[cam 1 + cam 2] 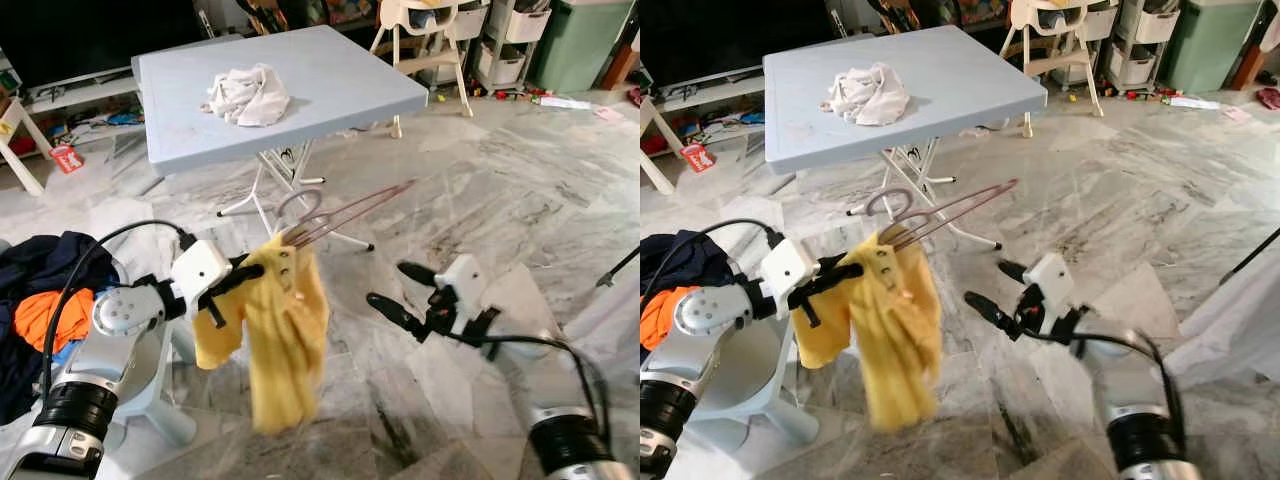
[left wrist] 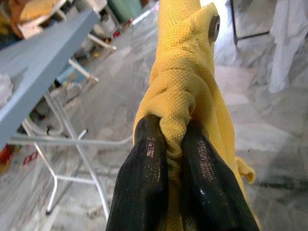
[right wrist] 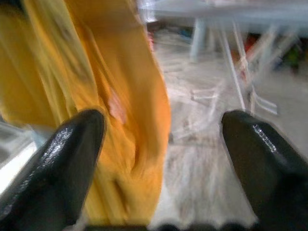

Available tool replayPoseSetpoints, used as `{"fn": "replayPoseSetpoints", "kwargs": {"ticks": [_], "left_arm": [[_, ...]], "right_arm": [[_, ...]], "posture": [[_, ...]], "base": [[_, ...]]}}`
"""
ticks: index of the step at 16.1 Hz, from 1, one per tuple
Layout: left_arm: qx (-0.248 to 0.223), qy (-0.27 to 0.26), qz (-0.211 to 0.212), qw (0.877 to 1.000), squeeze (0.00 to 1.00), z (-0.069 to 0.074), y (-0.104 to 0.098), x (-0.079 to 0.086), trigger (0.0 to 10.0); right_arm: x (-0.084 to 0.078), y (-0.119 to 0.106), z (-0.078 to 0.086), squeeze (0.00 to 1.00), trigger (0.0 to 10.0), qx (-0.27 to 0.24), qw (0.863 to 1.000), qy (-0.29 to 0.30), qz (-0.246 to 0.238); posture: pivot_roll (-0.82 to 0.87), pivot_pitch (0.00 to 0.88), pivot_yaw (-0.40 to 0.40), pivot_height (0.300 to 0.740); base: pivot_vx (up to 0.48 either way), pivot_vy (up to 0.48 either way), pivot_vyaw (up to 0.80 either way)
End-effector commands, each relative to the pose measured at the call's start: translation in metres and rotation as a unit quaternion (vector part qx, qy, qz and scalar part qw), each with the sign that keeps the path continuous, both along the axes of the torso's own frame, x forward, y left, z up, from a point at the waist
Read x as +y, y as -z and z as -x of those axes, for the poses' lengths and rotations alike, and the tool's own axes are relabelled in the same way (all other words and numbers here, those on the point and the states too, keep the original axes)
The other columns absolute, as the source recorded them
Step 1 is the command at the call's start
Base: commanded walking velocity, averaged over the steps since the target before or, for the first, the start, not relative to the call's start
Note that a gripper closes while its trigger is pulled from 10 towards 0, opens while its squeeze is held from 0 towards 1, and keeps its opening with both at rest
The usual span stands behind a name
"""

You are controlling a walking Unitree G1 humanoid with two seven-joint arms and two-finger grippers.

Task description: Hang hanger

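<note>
A yellow shirt [image 1: 282, 340] hangs in mid-air in front of me, bunched at its top with a metal snap showing [image 2: 213, 28]. A plastic hanger [image 1: 345, 213] sticks out of the shirt's top toward the table, its hook [image 1: 296, 204] curling up. My left gripper [image 1: 255, 272] is shut on the shirt's bunched collar, its fingertips [image 2: 154, 159] pinching the fabric. My right gripper [image 1: 398, 284] is open to the right of the shirt, apart from it, fingers [image 3: 72, 154] spread wide.
A grey-blue folding table [image 1: 330, 90] stands ahead with a crumpled white cloth [image 1: 248, 96] on it. A pile of dark and orange clothes [image 1: 45, 305] lies at left. White fabric [image 1: 1240, 290] hangs at right. Marble floor [image 1: 500, 200] stretches around; shelves and bins line the back.
</note>
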State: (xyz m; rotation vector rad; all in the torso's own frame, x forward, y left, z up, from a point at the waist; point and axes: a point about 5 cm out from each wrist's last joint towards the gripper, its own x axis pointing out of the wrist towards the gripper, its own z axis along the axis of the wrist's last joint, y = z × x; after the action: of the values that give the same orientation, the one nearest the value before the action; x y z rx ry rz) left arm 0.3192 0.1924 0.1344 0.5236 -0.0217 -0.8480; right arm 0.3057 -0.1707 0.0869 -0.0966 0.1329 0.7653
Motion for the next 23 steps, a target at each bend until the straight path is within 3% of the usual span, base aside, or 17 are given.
{"fn": "replayPoseSetpoints", "kwargs": {"ticks": [1, 2, 5, 7, 8, 10, 12, 14, 16, 18, 21, 23], "left_arm": [[-0.03, 0.01, 0.011, 0.999, 0.0, -0.003, -0.02, -0.001, 0.0], [-0.039, 0.018, 0.019, 0.999, 0.0, -0.003, -0.027, -0.004, 0.0], [-0.056, 0.032, 0.034, 0.997, 0.0, 0.001, -0.038, -0.01, 0.0], [-0.065, 0.037, 0.042, 0.996, 0.0, 0.003, -0.044, -0.012, 0.0], [-0.064, 0.038, 0.043, 0.996, 0.0, 0.004, -0.045, -0.012, 0.0], [-0.07, 0.041, 0.048, 0.996, 0.0, 0.004, -0.051, -0.016, 0.0], [-0.093, 0.04, 0.059, 0.993, 0.0, 0.003, -0.064, -0.018, 0.0], [-0.11, 0.034, 0.061, 0.992, 0.0, 0.003, -0.074, -0.017, 0.0], [-0.113, 0.028, 0.066, 0.991, 0.0, 0.003, -0.078, -0.016, 0.0], [-0.13, 0.019, 0.075, 0.988, 0.0, 0.002, -0.087, -0.015, 0.0], [-0.132, 0.017, 0.082, 0.988, 0.0, 0.002, -0.089, -0.017, 0.0], [-0.125, 0.01, 0.083, 0.989, 0.0, 0.004, -0.083, -0.016, 0.0]], "right_arm": [[0.004, 0.009, -0.003, 0.0, 10.0, 0.027, 0.999, 0.037, 0.001], [0.012, 0.02, -0.005, 0.0, 10.0, 0.073, 0.994, 0.075, -0.015], [0.048, 0.019, -0.013, 0.0, 10.0, 0.124, 0.967, 0.142, -0.171], [0.062, 0.018, -0.019, 0.0, 10.0, 0.135, 0.957, 0.166, -0.198], [0.065, 0.019, -0.02, 0.0, 10.0, 0.135, 0.957, 0.168, -0.196], [0.073, 0.027, -0.018, 0.0, 10.0, 0.188, 0.952, 0.161, -0.18], [0.068, 0.034, -0.019, 0.0, 10.0, 0.197, 0.947, 0.196, -0.16], [0.06, 0.049, -0.014, 0.0, 10.0, 0.253, 0.93, 0.228, -0.136], [0.058, 0.058, -0.01, 0.0, 10.0, 0.277, 0.924, 0.232, -0.121], [0.059, 0.071, 0.0, 0.0, 10.0, 0.323, 0.909, 0.235, -0.118], [0.069, 0.071, 0.002, 0.0, 10.0, 0.355, 0.893, 0.226, -0.159], [0.073, 0.055, -0.009, 0.0, 10.0, 0.352, 0.881, 0.217, -0.229]], "posture": [[0.03, 0.047, 0.082, 0.74], [0.04, 0.046, 0.083, 0.74], [0.06, 0.039, 0.086, 0.74], [0.06, 0.036, 0.086, 0.74], [0.07, 0.036, 0.085, 0.74], [0.07, 0.034, 0.083, 0.74], [0.08, 0.032, 0.081, 0.74], [0.08, 0.028, 0.079, 0.74], [0.08, 0.025, 0.079, 0.74], [0.08, 0.026, 0.072, 0.74], [0.09, 0.024, 0.073, 0.74], [0.09, 0.022, 0.077, 0.74]], "base": [[0.0, 0.0, 0.0], [0.0, 0.0, 0.0], [0.0, 0.0, 0.0], [0.0, 0.0, 0.0], [0.0, 0.0, 0.0], [0.0, 0.0, 0.0], [0.0, 0.0, 0.0], [0.0, 0.0, 0.0], [0.0, 0.0, 0.0], [0.0, 0.0, 0.0], [0.0, 0.0, 0.0], [0.0, 0.0, 0.0]]}}
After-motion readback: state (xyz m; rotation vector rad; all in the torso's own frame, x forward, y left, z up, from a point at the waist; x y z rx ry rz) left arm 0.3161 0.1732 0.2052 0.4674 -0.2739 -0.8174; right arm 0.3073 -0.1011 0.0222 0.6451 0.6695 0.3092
